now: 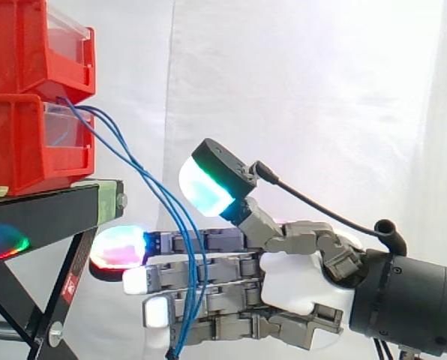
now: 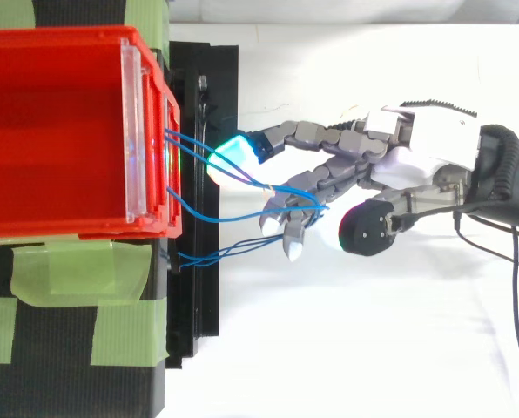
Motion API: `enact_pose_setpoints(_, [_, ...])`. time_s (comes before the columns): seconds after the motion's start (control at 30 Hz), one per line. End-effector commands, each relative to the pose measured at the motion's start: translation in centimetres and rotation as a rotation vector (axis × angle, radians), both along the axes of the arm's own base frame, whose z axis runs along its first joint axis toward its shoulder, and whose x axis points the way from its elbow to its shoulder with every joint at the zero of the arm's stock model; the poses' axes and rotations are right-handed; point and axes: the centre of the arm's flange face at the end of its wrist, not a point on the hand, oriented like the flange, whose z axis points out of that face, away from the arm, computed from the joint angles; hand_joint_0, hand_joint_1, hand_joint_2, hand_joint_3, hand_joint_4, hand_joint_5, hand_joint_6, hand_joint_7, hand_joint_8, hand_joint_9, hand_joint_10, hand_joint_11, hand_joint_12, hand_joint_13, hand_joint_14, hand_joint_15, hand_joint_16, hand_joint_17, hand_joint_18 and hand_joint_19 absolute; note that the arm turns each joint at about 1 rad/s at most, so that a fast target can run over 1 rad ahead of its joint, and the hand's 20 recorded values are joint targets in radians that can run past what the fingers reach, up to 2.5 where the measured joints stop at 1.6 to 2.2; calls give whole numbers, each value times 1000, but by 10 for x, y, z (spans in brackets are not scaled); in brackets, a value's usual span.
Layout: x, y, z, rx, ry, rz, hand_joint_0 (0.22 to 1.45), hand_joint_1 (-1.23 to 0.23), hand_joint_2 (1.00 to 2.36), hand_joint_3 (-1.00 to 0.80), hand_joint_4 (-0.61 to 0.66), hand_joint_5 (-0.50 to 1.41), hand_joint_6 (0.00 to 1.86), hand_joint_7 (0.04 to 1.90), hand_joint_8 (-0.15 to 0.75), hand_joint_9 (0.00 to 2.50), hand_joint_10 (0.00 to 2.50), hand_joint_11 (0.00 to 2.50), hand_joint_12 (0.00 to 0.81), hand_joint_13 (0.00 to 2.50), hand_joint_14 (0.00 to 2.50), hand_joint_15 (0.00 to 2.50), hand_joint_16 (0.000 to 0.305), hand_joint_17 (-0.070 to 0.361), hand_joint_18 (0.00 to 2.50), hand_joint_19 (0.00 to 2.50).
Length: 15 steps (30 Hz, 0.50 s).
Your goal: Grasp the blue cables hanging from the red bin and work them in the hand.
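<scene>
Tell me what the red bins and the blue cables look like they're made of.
Red bins: likely moulded plastic, evenly coloured and slightly glossy, with clear front panels. Blue cables: thin flexible wire, probably plastic-insulated, since they droop in smooth curves.

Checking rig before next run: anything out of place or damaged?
Nothing spilled or broken. The green tape patch beside the red bin in the top view is wrinkled and askew. The blue cables lie across the fingers of the open hand.
</scene>
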Motion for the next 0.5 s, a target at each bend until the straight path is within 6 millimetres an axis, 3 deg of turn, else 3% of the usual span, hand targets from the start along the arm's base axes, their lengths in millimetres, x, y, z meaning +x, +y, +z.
enact_pose_setpoints(0.0, [1, 2, 1, -6, -2, 20, 740, -562, 1004, -900, 237, -116, 8, 784, 351, 712, 12, 792, 451, 985, 18, 880, 52, 117, 731, 545])
enact_pose_setpoints(0.17, [1, 3, 4, -3, -8, 32, 739, -559, 1003, -912, 238, -115, 8, 784, 358, 806, 10, 1089, 444, 1076, 16, 1089, 59, 132, 877, 759])
enact_pose_setpoints(0.33, [2, 4, 31, -6, -46, 53, 737, -558, 1002, -922, 240, -114, 8, 785, 357, 862, 6, 1260, 424, 1189, 6, 1324, 61, 137, 1046, 984])
enact_pose_setpoints(0.4, [1, 3, 33, -10, -33, 58, 737, -558, 1002, -927, 245, -115, 9, 788, 349, 898, 1, 1431, 414, 1230, 0, 1467, 61, 137, 1095, 1047])
enact_pose_setpoints(0.47, [0, 2, 34, -12, -21, 62, 737, -558, 1003, -927, 246, -113, 8, 789, 345, 900, 114, 1506, 404, 1202, 218, 1435, 60, 136, 1139, 1109])
